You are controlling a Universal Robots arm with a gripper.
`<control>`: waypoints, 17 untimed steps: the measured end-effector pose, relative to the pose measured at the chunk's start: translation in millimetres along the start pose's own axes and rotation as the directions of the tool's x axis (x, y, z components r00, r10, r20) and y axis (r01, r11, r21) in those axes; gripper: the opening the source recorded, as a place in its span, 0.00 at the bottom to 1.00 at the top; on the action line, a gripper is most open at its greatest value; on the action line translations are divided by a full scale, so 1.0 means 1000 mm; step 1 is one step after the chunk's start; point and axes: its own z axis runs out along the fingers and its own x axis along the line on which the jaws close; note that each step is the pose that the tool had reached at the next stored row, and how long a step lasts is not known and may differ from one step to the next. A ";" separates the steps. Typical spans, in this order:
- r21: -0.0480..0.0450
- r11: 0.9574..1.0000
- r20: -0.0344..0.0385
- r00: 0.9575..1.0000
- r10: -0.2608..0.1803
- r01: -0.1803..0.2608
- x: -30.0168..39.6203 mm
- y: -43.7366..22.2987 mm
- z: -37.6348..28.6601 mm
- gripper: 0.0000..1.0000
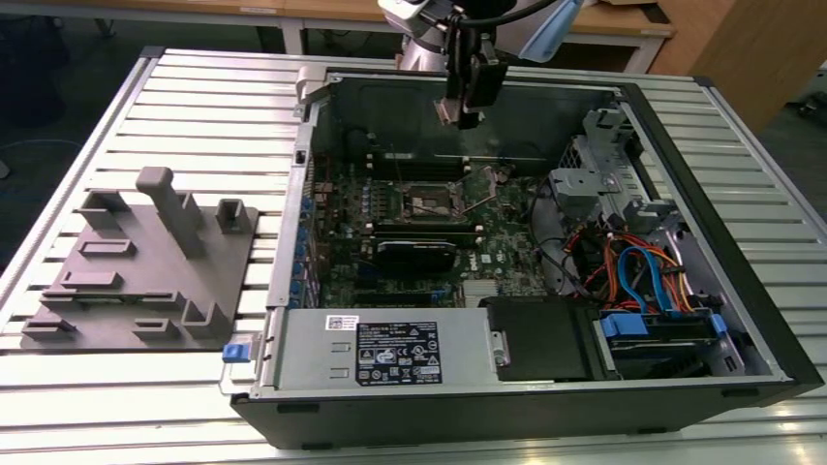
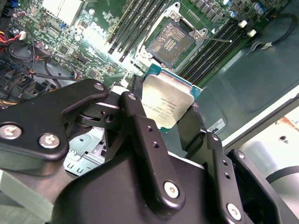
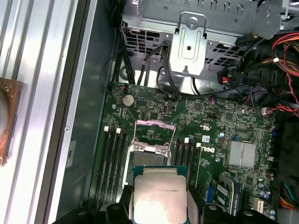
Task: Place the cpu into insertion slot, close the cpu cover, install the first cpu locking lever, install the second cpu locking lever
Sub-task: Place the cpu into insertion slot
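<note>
My gripper (image 1: 463, 112) hangs above the open computer case, over its far side, shut on the cpu (image 2: 168, 105). The cpu (image 3: 160, 196) is a flat silvery square chip with a green edge, held by its sides between the black fingers (image 2: 135, 121). The insertion slot (image 2: 170, 43) lies bare on the green board below, its dark pin field showing. In the first wrist view the cpu cover (image 3: 154, 125) stands tilted up at one edge of the insertion slot (image 3: 149, 156), which the cpu partly hides. In the exterior view the insertion slot (image 1: 433, 201) sits well below the gripper.
Black memory slots (image 3: 112, 158) flank the socket. A metal drive cage (image 3: 189, 42), a heat sink (image 3: 241, 154) and loose cables (image 1: 646, 271) crowd the case. The power supply (image 1: 387, 351) fills the near side. A grey fixture plate (image 1: 142, 262) lies at the exterior view's left.
</note>
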 end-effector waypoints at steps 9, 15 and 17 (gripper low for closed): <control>0.001 0.998 0.003 0.998 0.055 -0.056 0.0000 0.0000 0.0001 0.54; 0.001 0.998 0.004 0.998 0.067 -0.067 0.0000 0.0000 0.0001 0.54; 0.001 0.998 0.004 0.998 0.067 -0.067 0.0000 0.0000 0.0001 0.54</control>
